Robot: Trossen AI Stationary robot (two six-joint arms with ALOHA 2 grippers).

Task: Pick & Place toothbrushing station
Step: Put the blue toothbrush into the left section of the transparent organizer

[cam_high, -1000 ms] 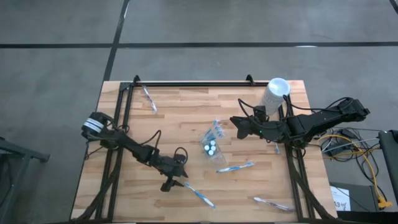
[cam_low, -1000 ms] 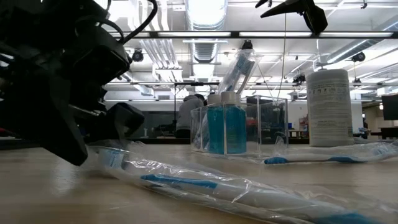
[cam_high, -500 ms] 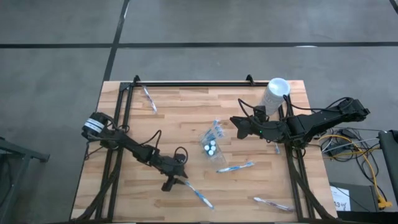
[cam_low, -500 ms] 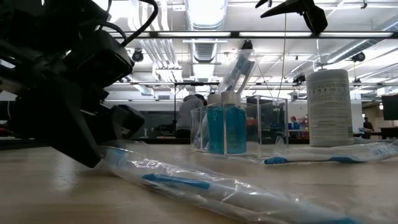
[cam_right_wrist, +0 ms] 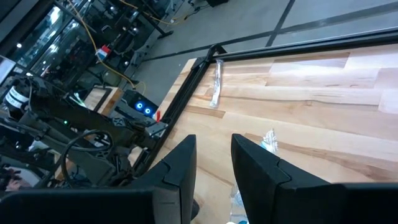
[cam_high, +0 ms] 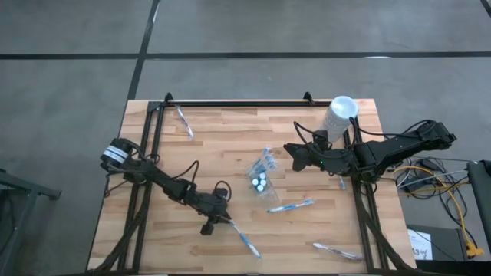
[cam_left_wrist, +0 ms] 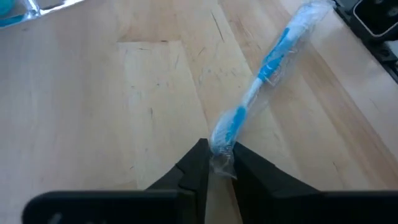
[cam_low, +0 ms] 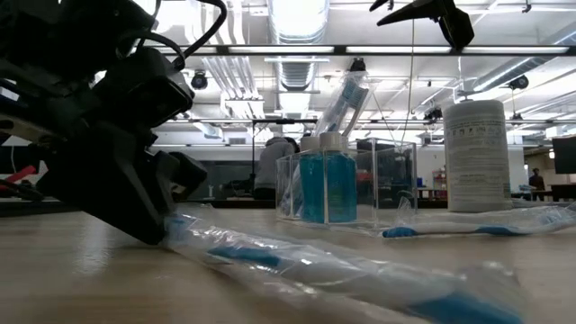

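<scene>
A: Toothbrush (cam_left_wrist: 264, 87) in its clear wrapper lies on the table (cam_high: 222, 134) at the near edge. The left gripper (cam_left_wrist: 219, 163) is pinching the end of it; the fingers (cam_left_wrist: 198, 163) are closed on the wrapper.

B: And the right one?

A: The right gripper (cam_high: 294, 153) hangs in the air past the clear box (cam_high: 261, 170) with the blue bottles (cam_low: 328, 184). Its jaws are a little apart and hold nothing. The white cylinder (cam_high: 338, 117) stands just behind it.
</scene>
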